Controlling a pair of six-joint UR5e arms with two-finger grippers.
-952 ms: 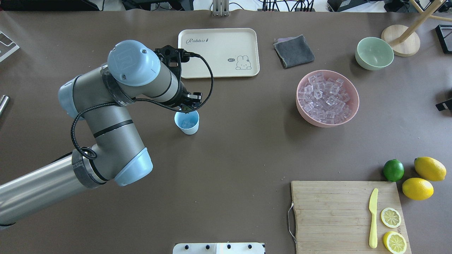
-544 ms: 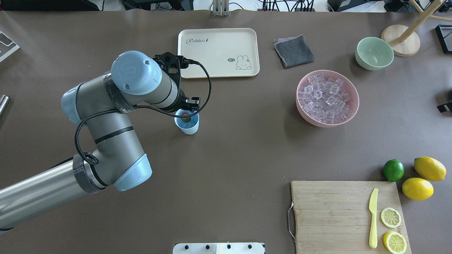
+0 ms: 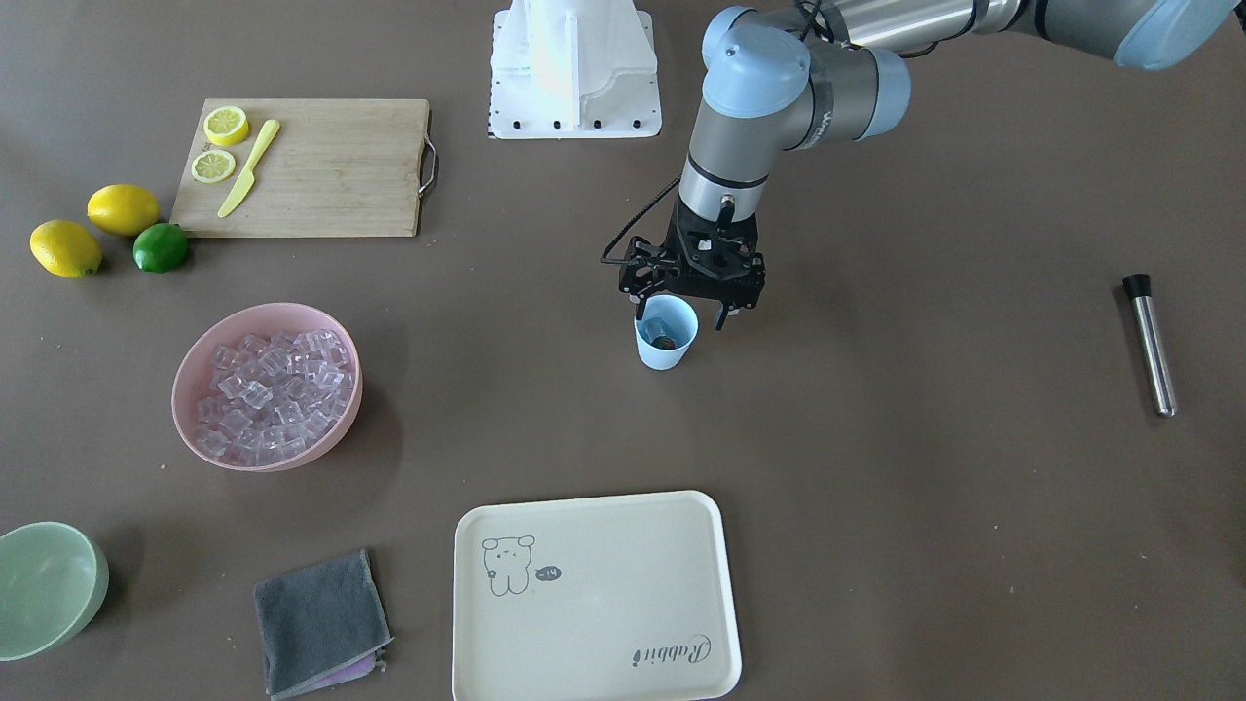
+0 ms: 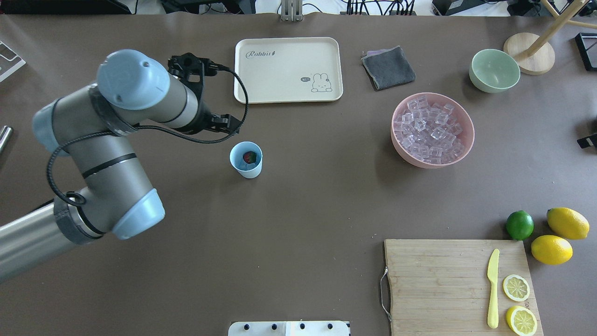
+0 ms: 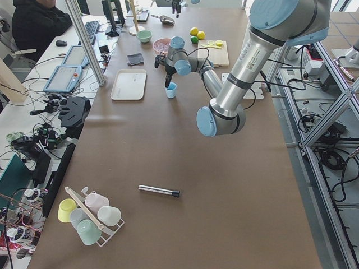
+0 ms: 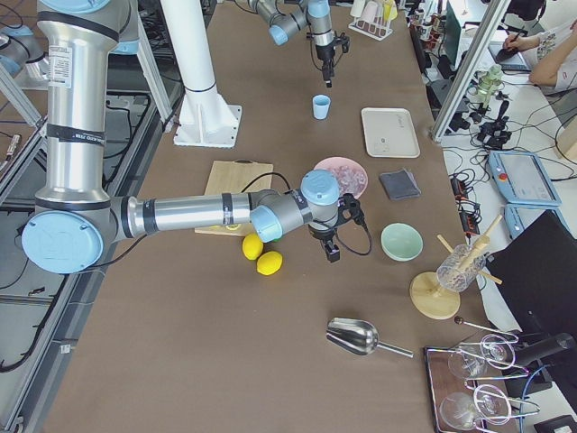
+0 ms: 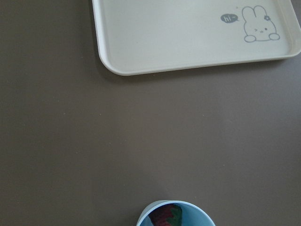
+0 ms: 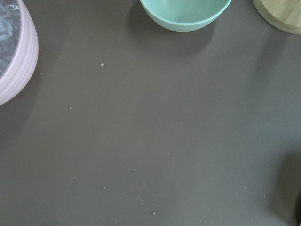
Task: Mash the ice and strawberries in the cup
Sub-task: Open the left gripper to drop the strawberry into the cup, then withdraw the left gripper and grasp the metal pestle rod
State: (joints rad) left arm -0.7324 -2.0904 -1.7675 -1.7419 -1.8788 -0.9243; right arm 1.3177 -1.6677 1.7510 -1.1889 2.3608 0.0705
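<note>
The light blue cup (image 4: 246,161) stands upright left of the table's middle, but just right of it in the front view (image 3: 666,336). One red strawberry (image 4: 250,157) with a green top lies inside it, and it shows at the bottom edge of the left wrist view (image 7: 167,215). Pale ice seems to lie under it. The ice (image 4: 430,128) fills a pink bowl (image 4: 468,140) at the right. My left gripper (image 3: 681,312) is open and empty, raised just beside the cup. My right gripper (image 6: 329,248) hovers near the pink bowl; I cannot tell if it is open.
A cream rabbit tray (image 4: 288,69) lies beyond the cup, with a grey cloth (image 4: 388,66) and a pale green bowl (image 4: 494,70) to its right. A cutting board (image 4: 438,280) with knife and lemon slices, a lime (image 4: 519,225) and lemons are front right. A metal rod (image 3: 1151,343) lies far left.
The left gripper was over the cup, which held only ice. The strawberry then appeared in the cup. The arm has since swung left and away, uncovering the cup.
</note>
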